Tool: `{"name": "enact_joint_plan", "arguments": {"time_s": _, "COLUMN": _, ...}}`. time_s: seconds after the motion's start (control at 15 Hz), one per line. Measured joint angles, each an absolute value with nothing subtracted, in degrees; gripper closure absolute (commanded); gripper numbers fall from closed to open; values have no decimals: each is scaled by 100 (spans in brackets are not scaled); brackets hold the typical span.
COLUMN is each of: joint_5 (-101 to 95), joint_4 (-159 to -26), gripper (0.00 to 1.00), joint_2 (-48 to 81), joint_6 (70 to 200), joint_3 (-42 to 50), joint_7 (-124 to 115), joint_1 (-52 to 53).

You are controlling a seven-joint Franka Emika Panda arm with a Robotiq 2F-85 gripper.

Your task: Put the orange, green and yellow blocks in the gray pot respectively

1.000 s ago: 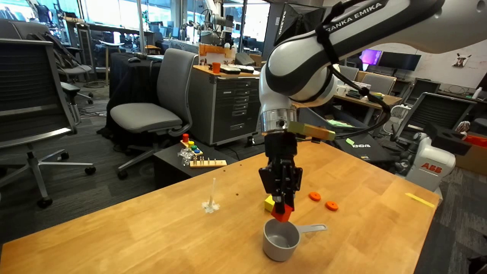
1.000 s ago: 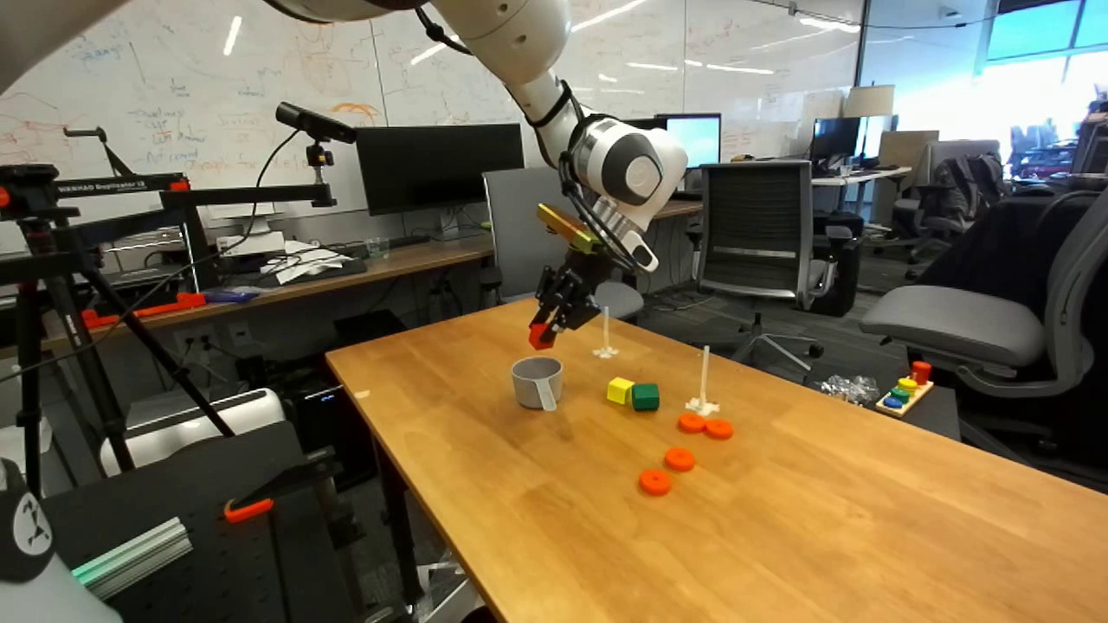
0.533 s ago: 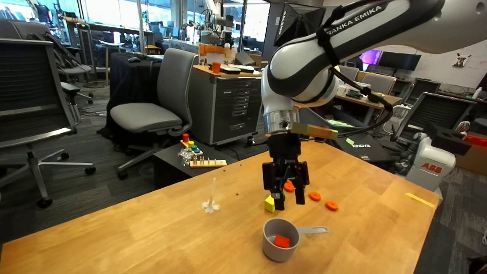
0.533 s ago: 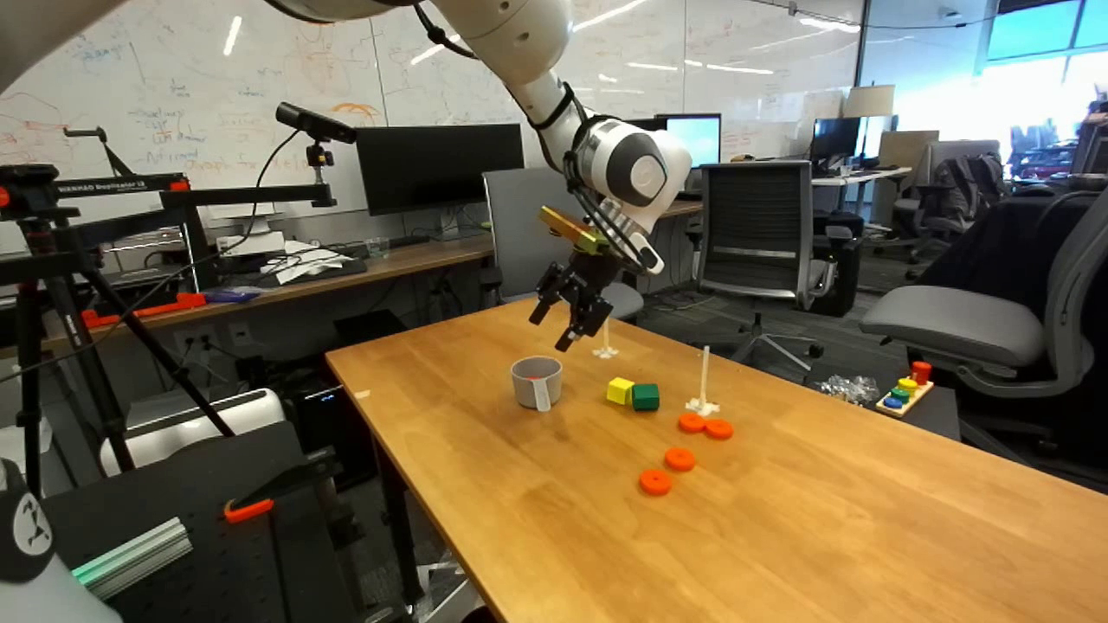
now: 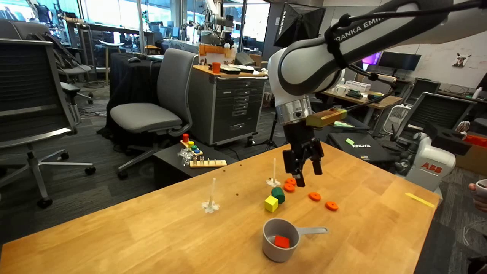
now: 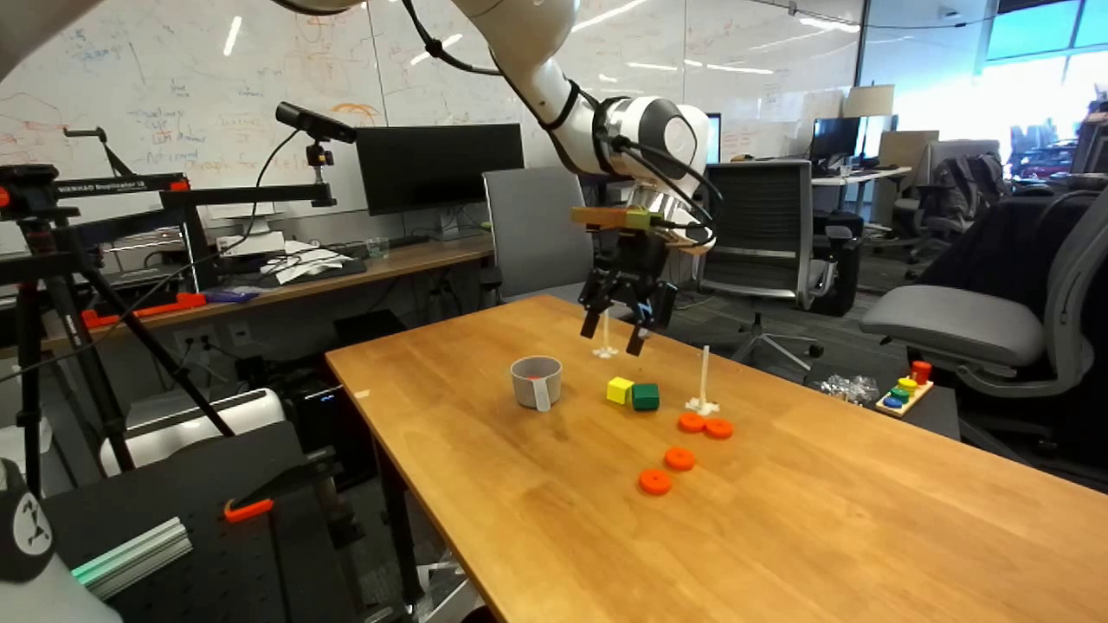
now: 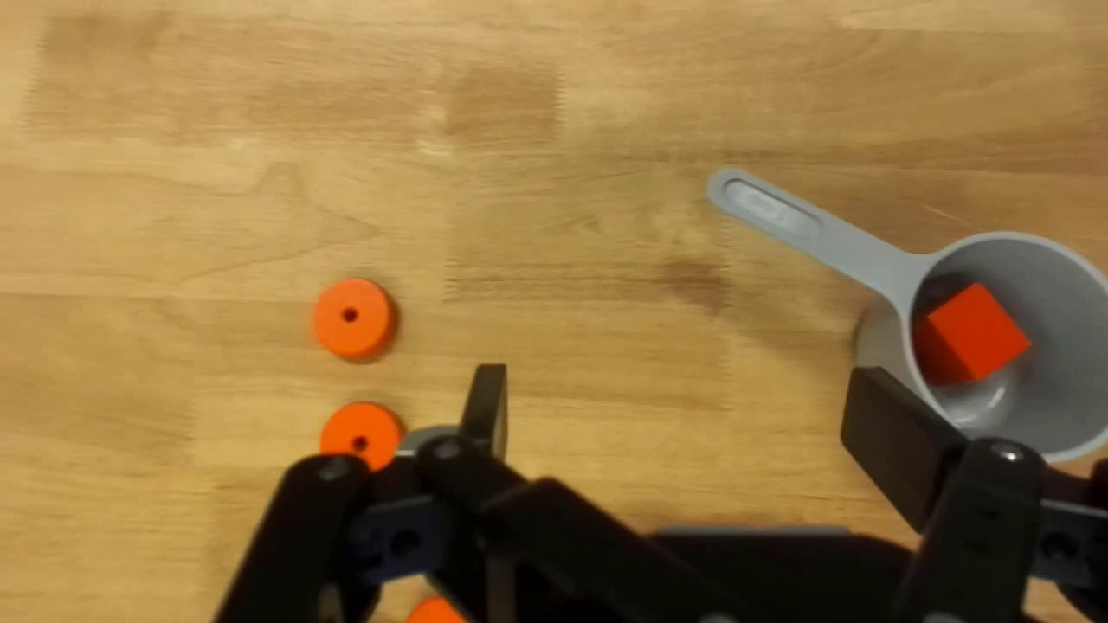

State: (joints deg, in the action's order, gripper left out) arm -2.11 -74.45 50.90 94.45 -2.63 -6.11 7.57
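The orange block [image 7: 974, 333], red-orange in colour, lies inside the gray pot [image 5: 270, 247], a small cup with a handle. In both exterior views the yellow block [image 5: 271, 204] rests on the table close to the green block [image 6: 646, 397]; neither appears in the wrist view. My gripper [image 5: 308, 176] hangs in the air behind the pot in that exterior view, higher than the blocks. Its fingers [image 7: 892, 433] are spread wide with bare table and the pot's handle seen between them in the wrist view. The pot's near wall is partly covered there by one finger.
Several orange discs [image 5: 314, 196] with centre holes lie on the table. Two thin white pegs [image 6: 705, 381] [image 5: 274, 171] stand upright, their bases fixed to the tabletop. A strip of yellow tape [image 5: 420, 199] sticks near the table's edge. A hand [image 5: 480, 196] holding a cup shows at the frame's edge.
The gripper has opened and let go of the orange block, which dropped into the pot. Since then the arm has moved up and away from the pot, uncovering the green block.
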Motion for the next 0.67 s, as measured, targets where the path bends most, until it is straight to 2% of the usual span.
{"name": "enact_joint_plan", "arguments": {"time_s": 0.4, "joint_5": -882, "joint_4": -6978, "gripper": 0, "joint_2": 5367, "joint_6": 9275, "joint_3": -108, "joint_7": -611, "joint_1": 889}}
{"name": "enact_joint_plan", "arguments": {"time_s": 0.67, "joint_5": -628, "joint_4": -6812, "gripper": 0, "joint_2": 5529, "joint_6": 10056, "joint_3": -175, "joint_7": -655, "joint_1": 886}}
